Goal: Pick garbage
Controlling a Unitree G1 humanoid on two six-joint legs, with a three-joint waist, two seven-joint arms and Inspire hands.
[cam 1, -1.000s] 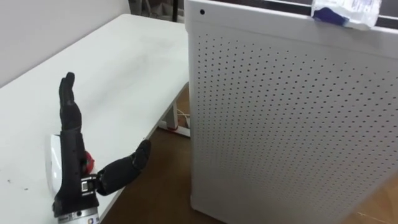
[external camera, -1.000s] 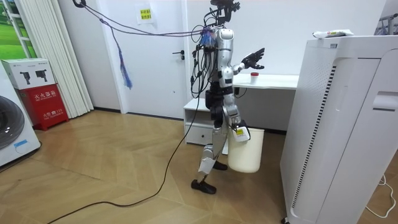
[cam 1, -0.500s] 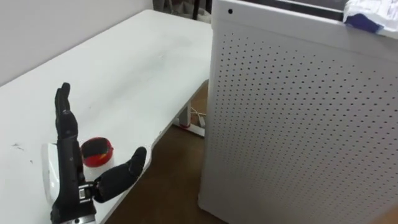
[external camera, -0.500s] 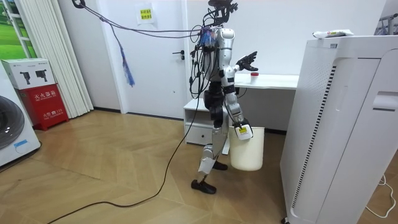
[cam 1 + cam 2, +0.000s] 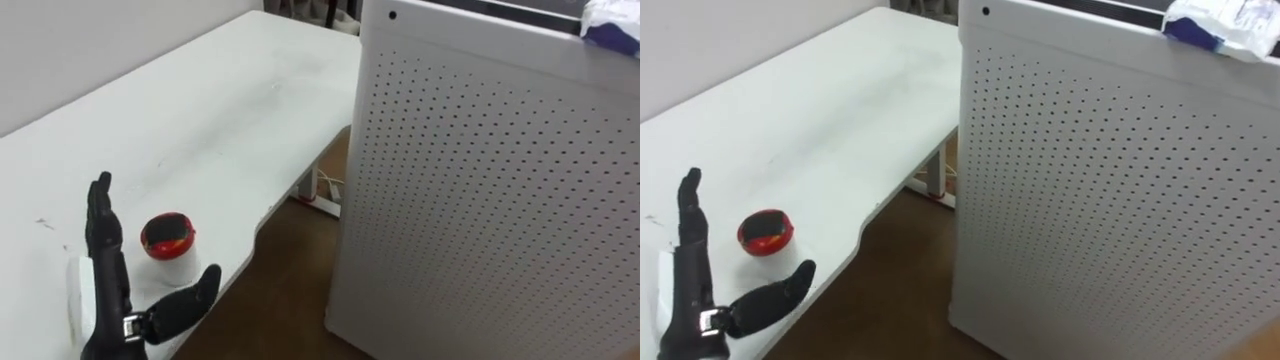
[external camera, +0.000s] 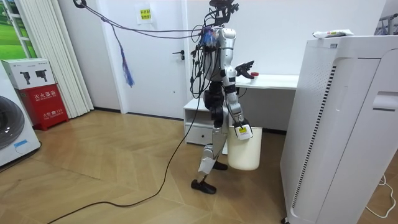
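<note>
Left robot hand [image 5: 112, 300] is raised at the lower left of the eye views, over the near edge of the white bench [image 5: 200, 120]. It is spread: fingers straight and upright, thumb held wide to the side, nothing gripped.

A cup [image 5: 168, 245], white with a red and black top, stands upright on the bench close to its front edge. It is just beyond the hand, in the gap between fingers and thumb, and not held. No print on it can be read.

To the right stands a tall white cabinet [image 5: 500, 200] with a perforated side, on the wood floor [image 5: 290, 300] and apart from the bench. A crumpled white and blue wrapper [image 5: 1220, 25] lies on its top at the far corner; its printing is too small to read.

In the room view the robot stands at the bench end, by white drawers [image 6: 200, 122]. Right robot hand [image 6: 240, 129] hangs low at the rim of a white bin [image 6: 244, 152]; it is closed on the bin.

A yellow sign [image 6: 145, 14] on the door, a red box [image 6: 45, 106] with white characters and a white box [image 6: 28, 73] with a dark picture are all too small to read.
</note>
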